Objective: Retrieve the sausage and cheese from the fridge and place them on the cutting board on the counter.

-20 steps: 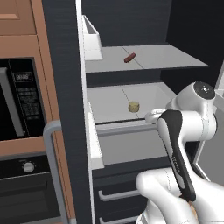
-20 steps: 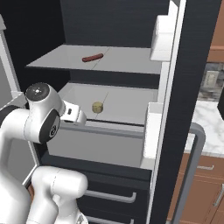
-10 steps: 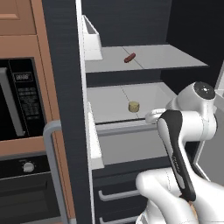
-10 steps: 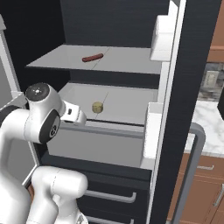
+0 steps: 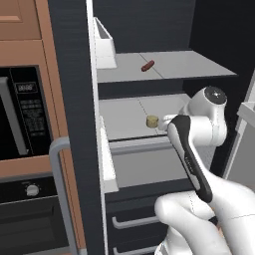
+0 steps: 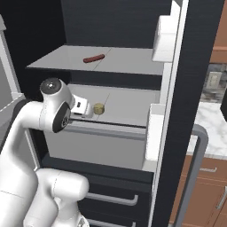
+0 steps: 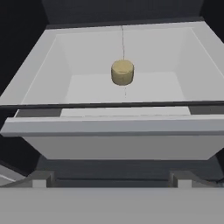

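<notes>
Spread wide with nothing between its fingers, the end effector point(image 6: 85, 107) hovers at the near edge of the fridge's point(image 5: 149, 30) lower shelf point(image 7: 148, 87), just short of the cheese point(image 5: 152, 121), which sits near the shelf's middle. One shelf higher, the sausage point(image 6: 94, 58) lies alone, well apart from the cheese. Left of the fridge stands a wall oven point(image 5: 25, 219) in wood cabinetry.

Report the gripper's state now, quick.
Gripper: open, holding nothing; it faces the cheese on the fridge shelf, apart from it.
</notes>
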